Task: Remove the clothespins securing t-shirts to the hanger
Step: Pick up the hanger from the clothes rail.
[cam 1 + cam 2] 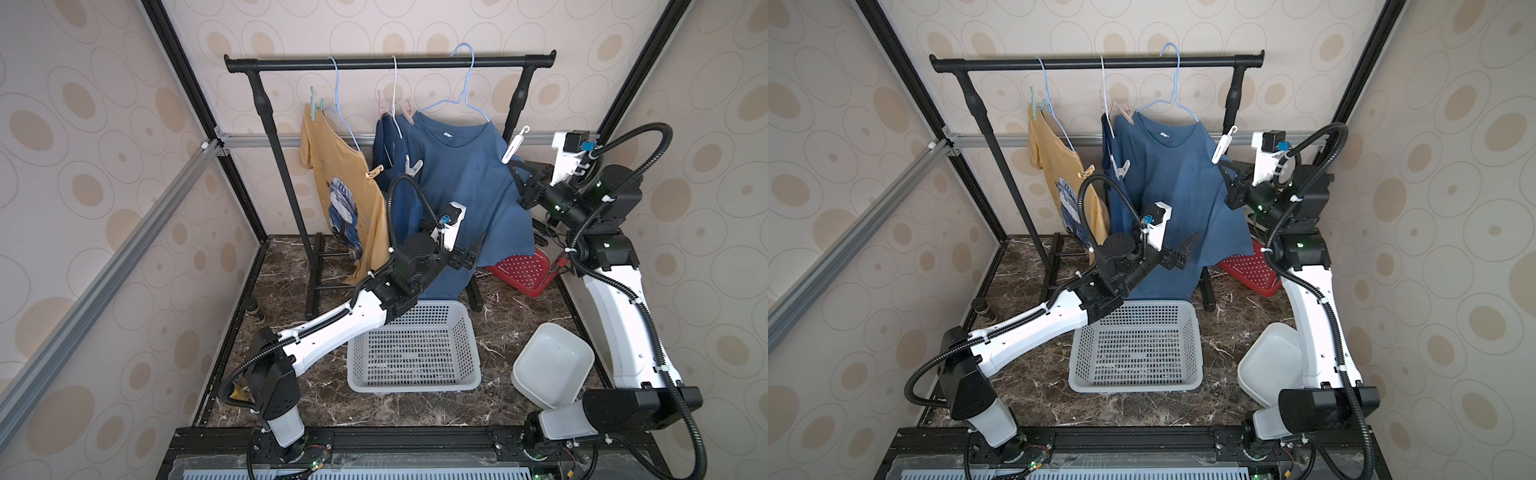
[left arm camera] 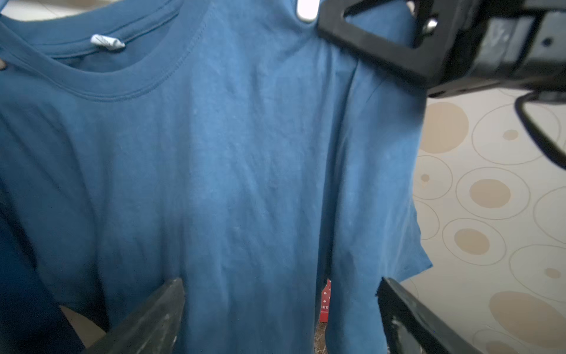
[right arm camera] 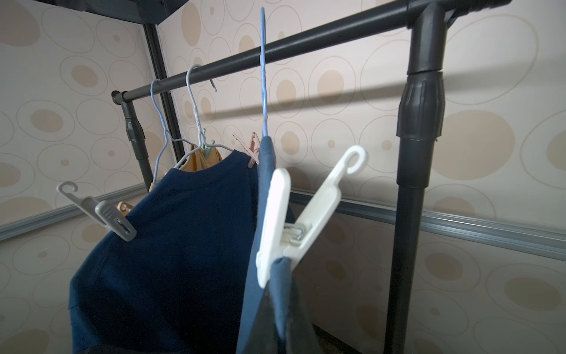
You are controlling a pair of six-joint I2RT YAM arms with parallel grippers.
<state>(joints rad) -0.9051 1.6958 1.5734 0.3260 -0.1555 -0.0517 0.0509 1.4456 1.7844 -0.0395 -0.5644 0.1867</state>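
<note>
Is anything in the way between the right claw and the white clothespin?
Nothing visible. The white clothespin sits just above the shut right gripper, clipped on the shoulder of the blue t-shirt; only that shirt's cloth runs between them.

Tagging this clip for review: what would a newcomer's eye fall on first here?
A medium blue t-shirt hangs from the black garment rail at the back, with a white clothespin on its shoulder toward the robot's right. The shut right gripper sits just below that pin, while the open left gripper faces the shirt's lower front.
</note>
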